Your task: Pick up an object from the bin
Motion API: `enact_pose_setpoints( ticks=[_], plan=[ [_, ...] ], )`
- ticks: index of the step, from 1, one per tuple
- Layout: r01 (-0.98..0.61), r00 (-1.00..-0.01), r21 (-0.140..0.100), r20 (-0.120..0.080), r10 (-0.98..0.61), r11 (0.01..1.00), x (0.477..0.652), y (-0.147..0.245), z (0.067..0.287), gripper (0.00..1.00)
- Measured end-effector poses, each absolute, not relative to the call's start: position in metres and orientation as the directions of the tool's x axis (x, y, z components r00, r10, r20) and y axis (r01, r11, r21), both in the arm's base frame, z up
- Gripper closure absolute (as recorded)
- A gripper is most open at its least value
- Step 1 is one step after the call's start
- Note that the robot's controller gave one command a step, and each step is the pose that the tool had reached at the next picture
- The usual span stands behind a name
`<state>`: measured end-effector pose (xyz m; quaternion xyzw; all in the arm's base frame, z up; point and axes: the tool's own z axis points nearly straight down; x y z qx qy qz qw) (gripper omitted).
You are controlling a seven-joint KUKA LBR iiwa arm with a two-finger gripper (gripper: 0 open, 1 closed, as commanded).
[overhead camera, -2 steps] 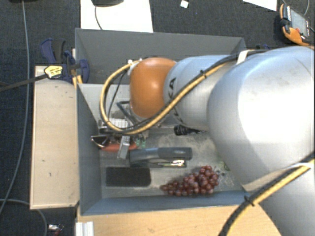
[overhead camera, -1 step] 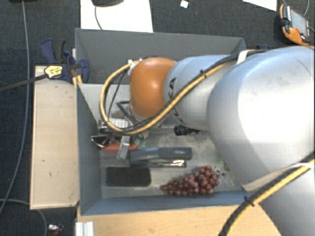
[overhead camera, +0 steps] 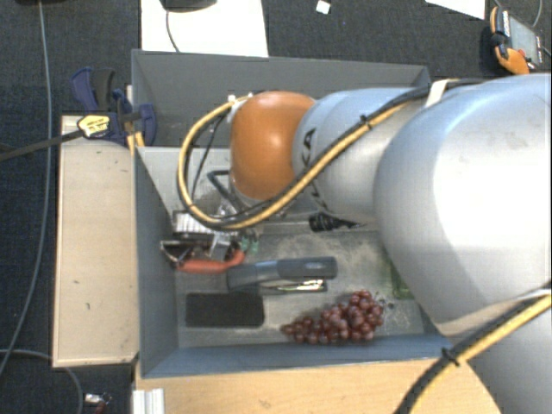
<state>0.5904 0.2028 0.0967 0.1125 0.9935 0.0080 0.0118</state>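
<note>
A grey bin is being shown on dark carpet. Inside it, a dark stapler-like tool is being seen at the frame's centre, a black pad at lower left and red grapes at lower right. The arm is being held across the bin from the right, with the gripper low by the left wall. An orange-red item is lying just below it in the frame. Whether the gripper is open or closed cannot be told.

One close, slightly oblique overhead view of the bin
</note>
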Motion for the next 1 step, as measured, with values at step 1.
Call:
enact_pose_setpoints(
  ticks=[1],
  plan=[
    [0.224, -0.974, 0.014, -0.015, 0.224, 0.974, 0.5887, 0.2014, 0.1354, 1.0]
  ],
)
